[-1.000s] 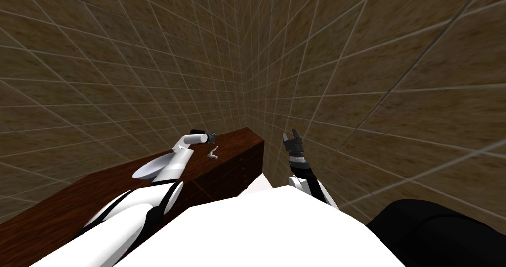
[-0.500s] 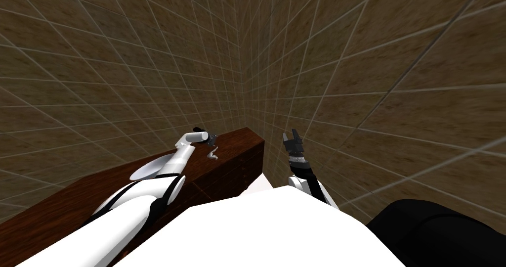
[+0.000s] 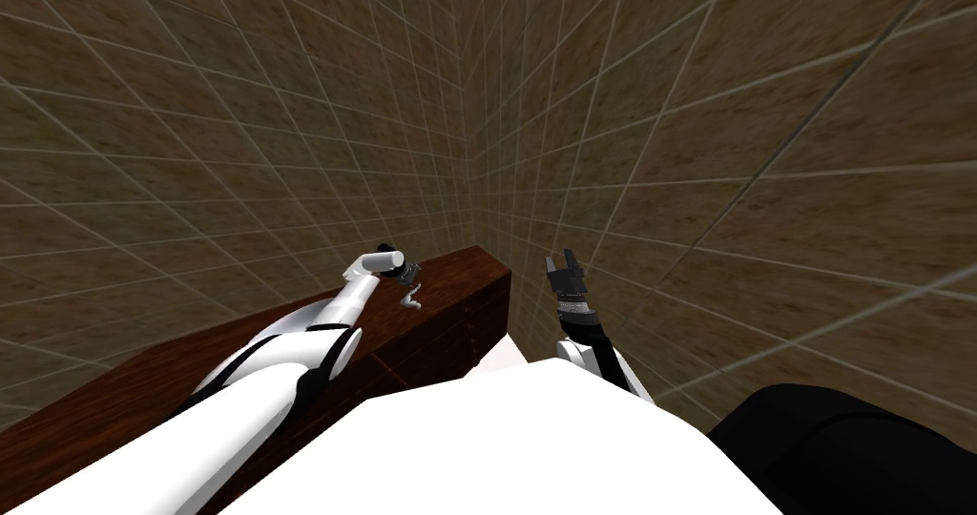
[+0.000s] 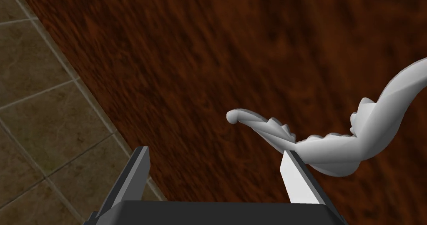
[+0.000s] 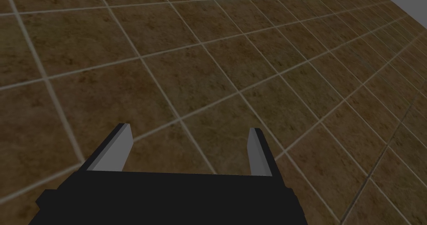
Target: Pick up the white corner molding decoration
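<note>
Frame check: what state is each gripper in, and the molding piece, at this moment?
left gripper: open, over the dark wood top, gripping nothing.
white molding: lying on the wood top, not grasped, right beside one left finger.
right gripper: open, empty, held up past the end of the wood top.

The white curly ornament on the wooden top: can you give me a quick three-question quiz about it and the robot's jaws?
1. True or false: the left arm's jaws are shut on the white scrolled corner molding.
2. What does the molding lie on? A: a brown tiled floor; B: a dark reddish-brown wooden top; C: a white plate.
3. Are the right arm's jaws open or shut?
Key: 1 false, they stand open and grip nothing; 2 B; 3 open.
</note>
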`<state>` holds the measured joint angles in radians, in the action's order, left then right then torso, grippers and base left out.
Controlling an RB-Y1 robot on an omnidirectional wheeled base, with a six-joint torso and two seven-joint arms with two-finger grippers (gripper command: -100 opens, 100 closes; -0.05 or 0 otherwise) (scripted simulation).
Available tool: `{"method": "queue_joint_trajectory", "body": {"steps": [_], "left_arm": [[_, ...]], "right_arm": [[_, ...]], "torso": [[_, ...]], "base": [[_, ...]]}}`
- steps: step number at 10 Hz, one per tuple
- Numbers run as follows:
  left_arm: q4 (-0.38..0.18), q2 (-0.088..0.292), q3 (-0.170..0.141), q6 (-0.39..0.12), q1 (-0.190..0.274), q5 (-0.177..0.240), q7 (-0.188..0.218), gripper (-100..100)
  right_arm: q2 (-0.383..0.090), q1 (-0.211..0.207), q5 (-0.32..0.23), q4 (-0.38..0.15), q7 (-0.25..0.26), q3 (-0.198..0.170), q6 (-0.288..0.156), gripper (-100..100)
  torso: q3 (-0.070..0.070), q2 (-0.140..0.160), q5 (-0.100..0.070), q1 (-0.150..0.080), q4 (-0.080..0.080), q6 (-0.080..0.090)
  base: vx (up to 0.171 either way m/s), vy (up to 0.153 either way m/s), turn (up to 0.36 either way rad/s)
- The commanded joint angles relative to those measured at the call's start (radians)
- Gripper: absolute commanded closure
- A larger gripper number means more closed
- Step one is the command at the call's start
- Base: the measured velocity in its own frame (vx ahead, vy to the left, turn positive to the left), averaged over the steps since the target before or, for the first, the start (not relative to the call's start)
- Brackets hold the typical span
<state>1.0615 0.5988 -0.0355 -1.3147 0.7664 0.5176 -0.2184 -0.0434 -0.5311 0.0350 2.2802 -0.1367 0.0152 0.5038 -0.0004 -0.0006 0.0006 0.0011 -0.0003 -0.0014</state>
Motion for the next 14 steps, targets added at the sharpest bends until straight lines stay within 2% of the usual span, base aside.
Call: {"method": "queue_joint_trajectory", "body": {"steps": [1, 2, 3, 4, 5, 6, 7, 8, 10, 11, 14], "left_arm": [[-0.034, 0.002, 0.015, -0.050, 0.023, 0.007, 0.012, -100], [-0.034, 0.002, 0.015, -0.074, 0.023, 0.007, 0.012, -100], [-0.071, 0.003, 0.029, -0.106, 0.049, 0.014, 0.018, -100], [-0.081, 0.003, 0.029, -0.126, 0.049, 0.014, 0.018, -100], [-0.125, 0.003, 0.044, -0.157, 0.071, 0.020, 0.024, -100], [-0.125, 0.003, 0.044, -0.174, 0.071, 0.020, 0.024, -100], [-0.155, 0.001, 0.058, -0.213, 0.089, 0.025, 0.030, -100], [-0.166, 0.001, 0.058, -0.217, 0.089, 0.025, 0.030, -100], [-0.232, -0.004, 0.083, -0.283, 0.112, 0.032, 0.041, -100], [-0.236, -0.004, 0.083, -0.287, 0.112, 0.032, 0.041, -100], [-0.305, -0.017, 0.109, -0.346, 0.113, 0.038, 0.051, -100]], "right_arm": [[0.000, 0.000, 0.000, 0.000, 0.000, 0.000, 0.000, 0], [0.000, 0.000, 0.000, 0.000, 0.000, 0.000, 0.000, 0], [0.000, 0.000, 0.000, 0.000, 0.000, 0.000, 0.000, 0], [0.000, 0.000, 0.000, 0.000, 0.000, 0.000, 0.000, 0], [0.000, 0.000, 0.000, 0.000, 0.000, 0.000, 0.000, 0], [0.000, 0.000, 0.000, 0.000, 0.000, 0.000, 0.000, 0], [0.000, 0.000, 0.000, 0.000, 0.000, 0.000, 0.000, 0], [0.000, 0.000, 0.000, 0.000, 0.000, 0.000, 0.000, 0], [0.000, 0.000, 0.000, 0.000, 0.000, 0.000, 0.000, 0], [0.000, 0.000, 0.000, 0.000, 0.000, 0.000, 0.000, 0], [0.000, 0.000, 0.000, 0.000, 0.000, 0.000, 0.000, 0]], "torso": [[0.000, 0.000, 0.000, 0.000, 0.000, 0.000], [0.000, 0.000, 0.000, 0.000, 0.000, 0.000], [0.000, 0.000, 0.000, 0.000, 0.000, 0.000], [0.000, 0.000, 0.000, 0.000, 0.000, 0.000], [0.000, 0.000, 0.000, 0.000, 0.000, 0.000], [0.000, -0.001, 0.000, 0.001, 0.000, 0.000], [0.000, 0.000, 0.000, 0.001, 0.000, 0.000], [0.000, 0.000, 0.000, 0.000, 0.000, 0.000], [0.000, -0.001, 0.000, 0.001, 0.000, 0.000], [-0.001, -0.001, 0.000, 0.001, 0.000, 0.000], [0.000, 0.000, 0.000, 0.000, 0.000, 0.000]], "base": [[0.007, 0.015, -0.013], [0.009, 0.017, -0.019], [0.012, 0.020, -0.018], [0.014, 0.022, -0.014], [0.016, 0.024, -0.013], [0.013, 0.021, -0.008], [0.013, 0.022, -0.010], [0.011, 0.019, -0.008], [0.019, 0.025, -0.010], [0.014, 0.020, -0.007], [0.012, 0.018, -0.004]]}}
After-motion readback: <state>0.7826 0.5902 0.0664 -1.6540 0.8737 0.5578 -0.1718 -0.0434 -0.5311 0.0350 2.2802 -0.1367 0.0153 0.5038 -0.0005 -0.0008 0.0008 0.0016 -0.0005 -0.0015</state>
